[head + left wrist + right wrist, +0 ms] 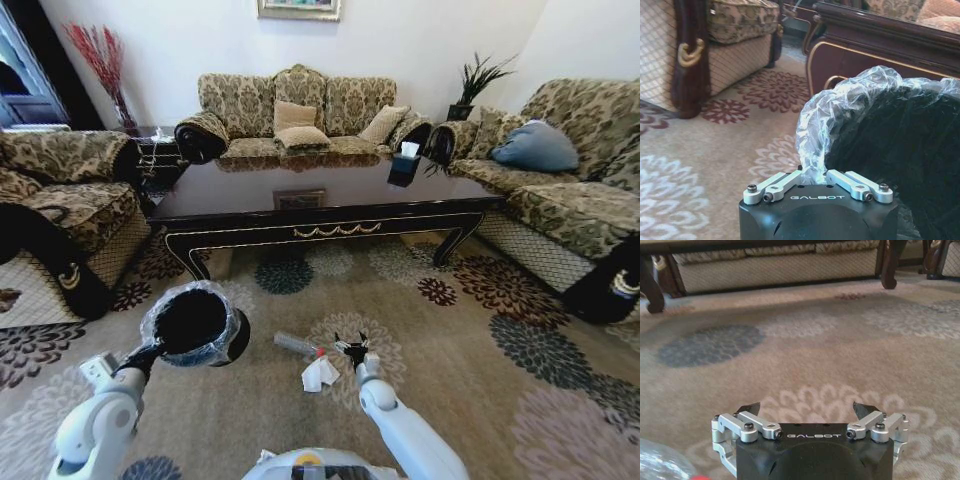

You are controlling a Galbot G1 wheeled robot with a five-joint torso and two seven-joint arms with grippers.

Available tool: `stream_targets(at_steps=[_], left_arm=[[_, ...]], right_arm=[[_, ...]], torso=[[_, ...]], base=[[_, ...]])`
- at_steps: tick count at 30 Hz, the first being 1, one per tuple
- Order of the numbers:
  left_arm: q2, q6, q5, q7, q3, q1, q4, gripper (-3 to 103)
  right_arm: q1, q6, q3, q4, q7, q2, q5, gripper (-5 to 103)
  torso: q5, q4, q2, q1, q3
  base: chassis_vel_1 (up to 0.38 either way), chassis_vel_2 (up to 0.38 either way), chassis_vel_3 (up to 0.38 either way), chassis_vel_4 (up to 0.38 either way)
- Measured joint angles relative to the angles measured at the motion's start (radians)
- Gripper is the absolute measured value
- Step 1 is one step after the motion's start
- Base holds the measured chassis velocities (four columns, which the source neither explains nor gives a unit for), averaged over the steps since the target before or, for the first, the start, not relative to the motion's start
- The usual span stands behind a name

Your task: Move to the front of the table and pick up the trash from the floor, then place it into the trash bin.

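The dark wood table [240, 195] stands ahead of me on the patterned carpet. My left gripper [148, 357] is shut on the bag-lined rim of the black trash bin [192, 322], which tilts toward me; the left wrist view shows the pinched bag edge [814, 172] and the trash bin [900, 150]. My right gripper [352, 347] hangs open just above the carpet, with fingertips [754, 407] spread and nothing between them. The trash lies beside it: a clear bottle [297, 345] with a red cap and a crumpled white paper [320, 375]. The bottle [660, 460] sits off to one side of the gripper.
Floral sofas surround the table: one at the left [60, 200], one at the back [300, 115], one at the right [580, 190]. A tissue box [405, 165] stands on the table. Open carpet [480, 340] lies to the right of my right arm.
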Motion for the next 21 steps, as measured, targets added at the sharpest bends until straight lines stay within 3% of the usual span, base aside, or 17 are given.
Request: stream_targets(at_steps=[10,14,21], left_arm=[[-0.016,0.001,0.015,-0.011,-0.016,0.021,-0.012,2],[-0.027,0.006,0.028,-0.018,0.005,0.020,-0.021,2],[-0.034,0.009,0.040,-0.022,0.018,0.020,-0.023,2]], right_arm=[[0.009,-0.018,-0.027,-0.062,-0.012,-0.010,-0.041,100],[0.018,-0.010,-0.009,-0.144,0.004,0.005,-0.107,100],[0.038,0.011,0.019,-0.226,0.020,0.028,-0.111,100]], torso=[[0.0001,-0.0002,0.000,0.000,0.000],[0.0001,-0.0003,0.000,0.000,0.000],[0.0001,-0.0003,0.000,0.000,0.000]], base=[[0.000,0.000,0.000,0.000],[0.000,0.000,0.000,0.000],[0.000,0.000,0.000,0.000]])
